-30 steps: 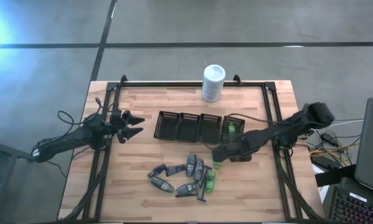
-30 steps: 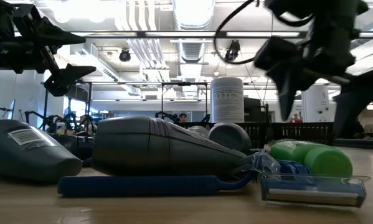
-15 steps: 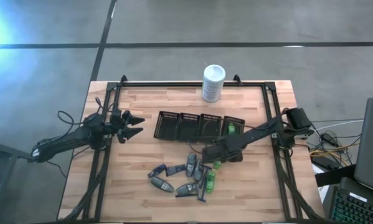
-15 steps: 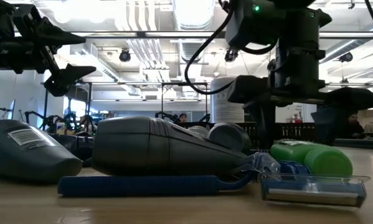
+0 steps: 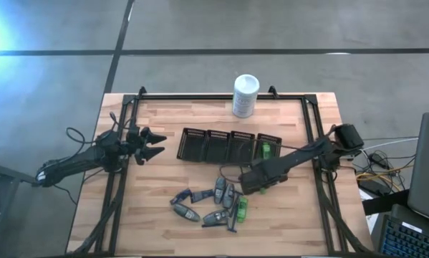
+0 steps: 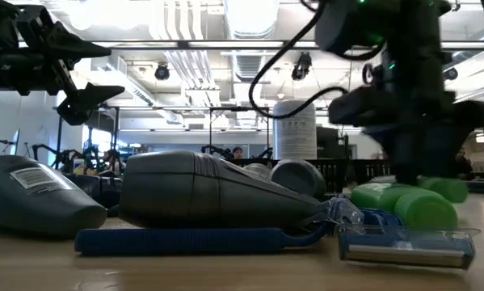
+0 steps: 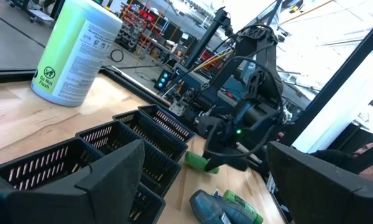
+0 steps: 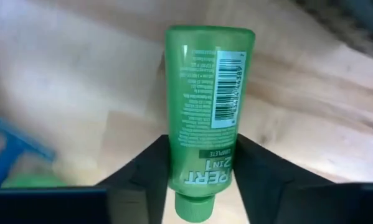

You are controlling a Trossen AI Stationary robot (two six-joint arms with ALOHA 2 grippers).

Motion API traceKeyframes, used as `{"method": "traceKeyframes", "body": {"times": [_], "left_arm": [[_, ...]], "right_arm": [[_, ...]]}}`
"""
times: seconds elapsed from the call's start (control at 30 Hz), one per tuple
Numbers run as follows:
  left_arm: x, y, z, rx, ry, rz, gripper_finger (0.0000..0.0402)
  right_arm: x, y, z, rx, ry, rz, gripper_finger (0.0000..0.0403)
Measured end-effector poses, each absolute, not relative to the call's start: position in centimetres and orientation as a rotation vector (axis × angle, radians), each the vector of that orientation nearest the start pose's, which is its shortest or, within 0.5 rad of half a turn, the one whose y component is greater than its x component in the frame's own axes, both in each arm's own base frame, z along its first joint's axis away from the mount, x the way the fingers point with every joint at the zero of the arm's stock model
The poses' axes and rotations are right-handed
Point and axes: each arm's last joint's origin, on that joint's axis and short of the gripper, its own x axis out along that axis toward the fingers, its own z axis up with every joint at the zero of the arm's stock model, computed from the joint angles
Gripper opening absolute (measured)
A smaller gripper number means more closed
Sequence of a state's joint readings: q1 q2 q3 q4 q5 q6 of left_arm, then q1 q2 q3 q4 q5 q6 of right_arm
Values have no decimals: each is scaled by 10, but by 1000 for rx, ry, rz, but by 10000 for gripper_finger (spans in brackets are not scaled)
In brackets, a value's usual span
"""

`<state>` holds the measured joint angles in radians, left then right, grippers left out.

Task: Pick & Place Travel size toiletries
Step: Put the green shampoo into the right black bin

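Note:
The travel size toiletries lie in a pile near the table's middle: grey tubes (image 5: pixel 200 204), a green bottle (image 5: pixel 241 208) and blue-handled razors (image 6: pixel 193 240). My right gripper (image 5: pixel 247 188) is down at the pile's right edge, shut on another green bottle (image 8: pixel 205 106). One more green bottle (image 5: pixel 266 149) sits in the right end compartment of the black mesh tray (image 5: pixel 207 145). My left gripper (image 5: pixel 153 145) hangs open, left of the tray, with nothing between its fingers. My right gripper pinches the green bottle between its two fingers (image 8: pixel 139 171), on the bottle's two long sides near its cap end (image 8: pixel 179 168). The fingers come from above, pointing down, across the bottle. The bottle looks to be just off the wood.
A large white canister (image 5: pixel 245 95) stands at the table's far edge. Black frame rails (image 5: pixel 311 122) run along the table's sides. A razor (image 6: pixel 403 246) and a second green bottle (image 6: pixel 403 206) lie close to the held one. Bare wood lies near the front right.
My right gripper has come down onto the green bottle at the pile's right edge, and its fingers have closed in on the bottle. The bottle has moved a little to the right. The pile has not moved.

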<state>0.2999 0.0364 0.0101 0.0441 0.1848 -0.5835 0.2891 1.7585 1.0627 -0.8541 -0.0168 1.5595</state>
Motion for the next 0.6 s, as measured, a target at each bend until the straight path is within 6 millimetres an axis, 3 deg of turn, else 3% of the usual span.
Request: {"method": "traceKeyframes", "body": {"times": [0.13, 0.33, 0.47, 0.6], "left_arm": [[96, 24, 168, -579, -50, 107, 342], [96, 24, 168, -579, -50, 106, 342], [96, 24, 168, -579, -50, 106, 342], [96, 24, 168, -579, -50, 106, 342]], "right_arm": [[266, 93, 172, 1003, 1337, -876, 114], [224, 100, 220, 1101, 1170, -755, 121], [195, 83, 247, 1182, 922, -747, 126], [178, 53, 245, 1203, 764, -827, 126]]}}
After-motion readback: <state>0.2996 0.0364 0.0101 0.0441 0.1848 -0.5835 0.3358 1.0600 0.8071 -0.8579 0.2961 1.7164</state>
